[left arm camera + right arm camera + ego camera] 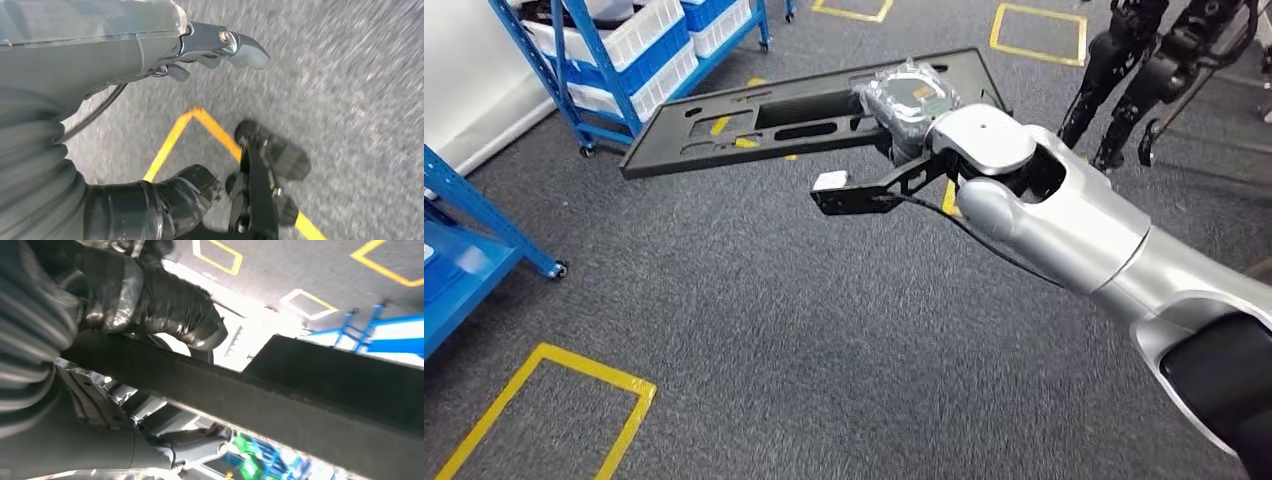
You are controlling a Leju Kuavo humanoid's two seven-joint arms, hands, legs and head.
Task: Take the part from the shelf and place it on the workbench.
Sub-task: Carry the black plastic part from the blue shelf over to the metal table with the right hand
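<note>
The right hand [911, 100] holds the part [814, 110], a long flat black plate with slots cut through it, by its right end, so the plate juts out level to the left, up in the air over the grey carpeted floor [824, 340]. In the right wrist view the dark fingers [165, 305] wrap over the plate's edge, clamped firmly on it. The left hand [220, 47] hangs over the carpet, carrying nothing; its fingers look stretched out, though the blur there makes it hard to tell how far apart they are. A blue shelf [624, 60] stocked with white bins stands far left, well apart from the plate, so the pick from the shelf looks done and the carry is the step in hand. No worktop can be seen from here, so the next move likely calls for turning or walking until it comes into sight, keeping the long plate level and clear of the shelf frames and of the dark robot legs [1144, 70] standing far right, then lowering it flat before letting go.
</note>
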